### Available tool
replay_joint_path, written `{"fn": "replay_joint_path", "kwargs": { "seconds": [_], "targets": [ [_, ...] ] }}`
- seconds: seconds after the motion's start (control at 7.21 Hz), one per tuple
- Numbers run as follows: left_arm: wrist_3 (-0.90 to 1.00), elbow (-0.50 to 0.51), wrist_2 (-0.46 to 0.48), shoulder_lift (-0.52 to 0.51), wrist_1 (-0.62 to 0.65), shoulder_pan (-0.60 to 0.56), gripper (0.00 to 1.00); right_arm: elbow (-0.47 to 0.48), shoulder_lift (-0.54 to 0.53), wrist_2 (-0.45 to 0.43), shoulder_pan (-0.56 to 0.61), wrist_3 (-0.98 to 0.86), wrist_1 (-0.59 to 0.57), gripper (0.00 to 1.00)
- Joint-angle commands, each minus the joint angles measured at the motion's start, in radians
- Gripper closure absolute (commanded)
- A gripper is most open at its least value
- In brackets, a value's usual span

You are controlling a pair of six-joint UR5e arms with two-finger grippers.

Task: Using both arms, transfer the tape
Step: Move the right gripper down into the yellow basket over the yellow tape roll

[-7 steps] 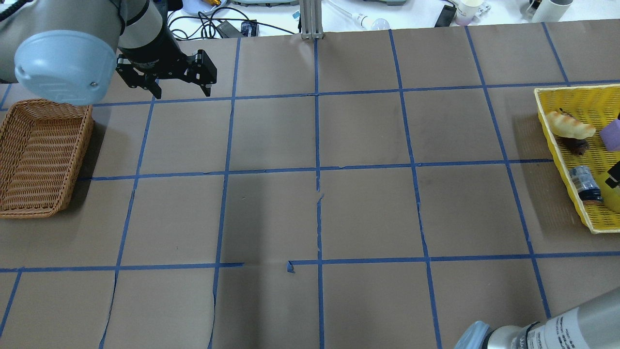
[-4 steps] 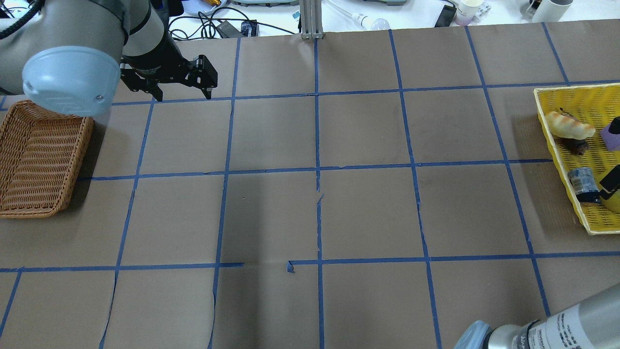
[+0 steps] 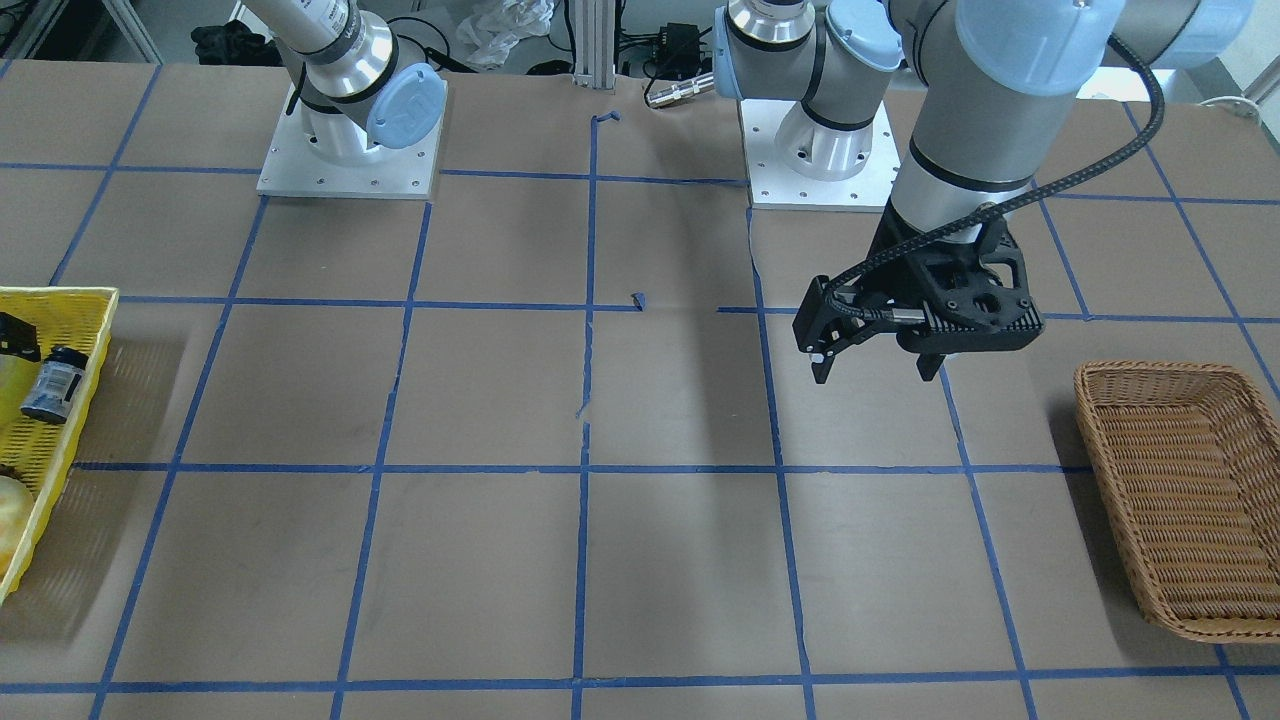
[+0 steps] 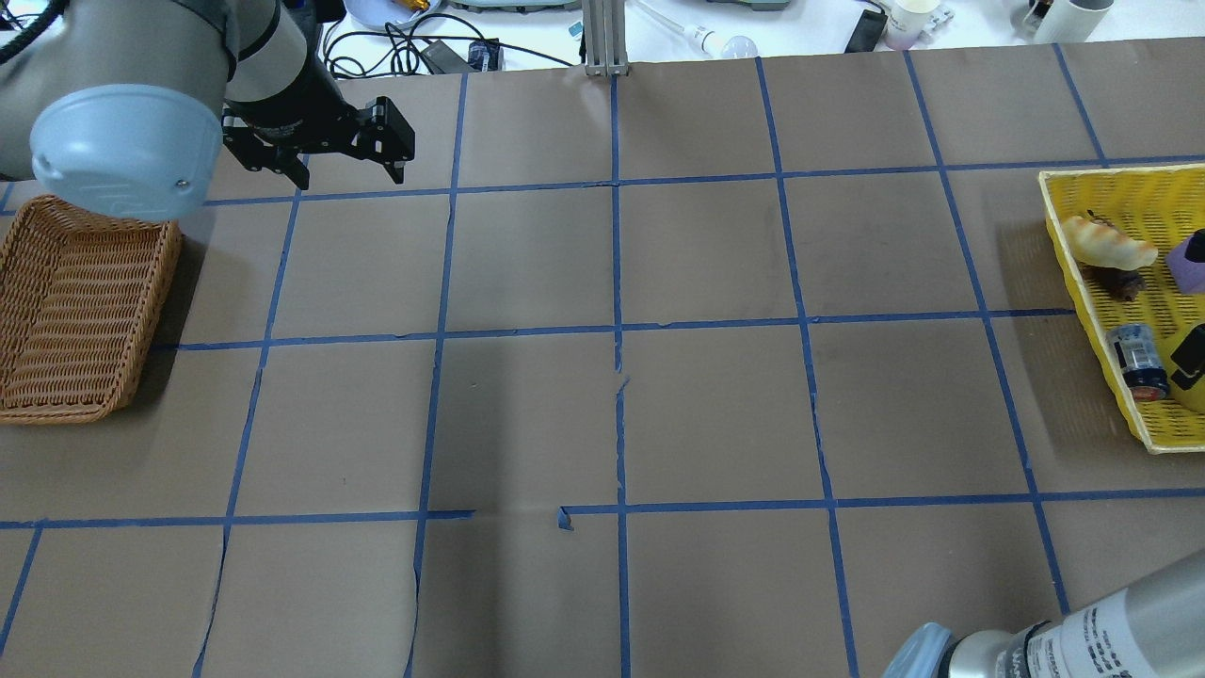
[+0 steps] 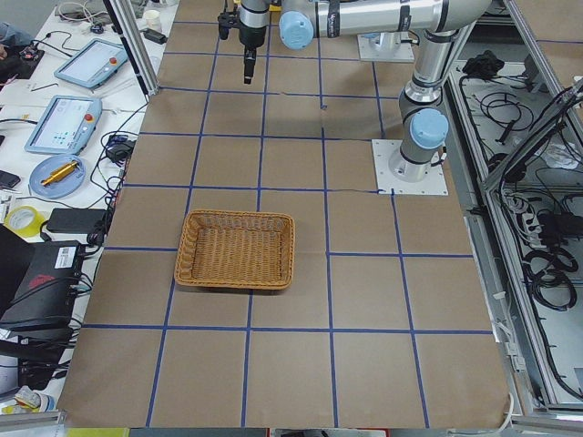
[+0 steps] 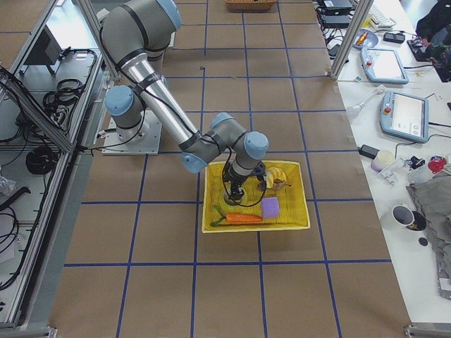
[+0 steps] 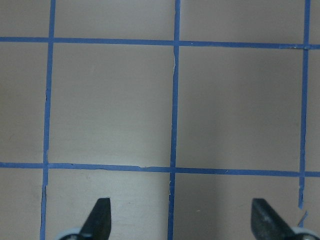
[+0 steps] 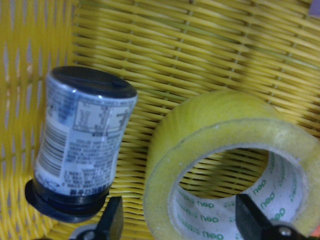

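Observation:
The tape (image 8: 200, 125), a translucent yellow roll with a whitish printed core, lies in the yellow basket (image 8: 150, 40) next to a small dark-capped bottle (image 8: 82, 145). My right gripper (image 8: 180, 220) is open just above the roll. One fingertip (image 8: 112, 220) stands outside the roll's left edge and the other over its core hole. From the right end the right gripper (image 6: 236, 193) shows down inside the basket. My left gripper (image 4: 348, 174) is open and empty, above the table's far left; it also shows in the front view (image 3: 870, 365) and its wrist view (image 7: 182, 220).
A brown wicker basket (image 4: 85, 311) stands at the table's left edge, near the left arm. The yellow basket (image 4: 1083, 202) at the right edge also holds a bread-like item (image 4: 1109, 243), a purple block (image 4: 1188, 264) and the bottle (image 4: 1137, 361). Blue tape lines grid the brown table.
My left gripper has shifted slightly back and to the left, still open. In the yellow basket the right gripper has moved a little and the bottle has turned slightly.

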Motion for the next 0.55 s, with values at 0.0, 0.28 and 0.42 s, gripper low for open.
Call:
{"fn": "replay_joint_path", "kwargs": {
  "seconds": [0.0,0.28,0.42],
  "targets": [
    [-0.003,0.000,0.004,0.015,-0.001,0.000,0.00,0.000,-0.005,-0.032,0.000,0.001,-0.007,0.16],
    [-0.008,-0.008,0.004,0.012,-0.001,-0.003,0.00,0.009,0.004,-0.032,0.000,0.000,-0.007,0.18],
    [-0.015,0.000,-0.003,-0.011,0.003,-0.003,0.00,0.008,0.006,-0.028,0.000,-0.002,-0.013,0.23]
  ]
}}
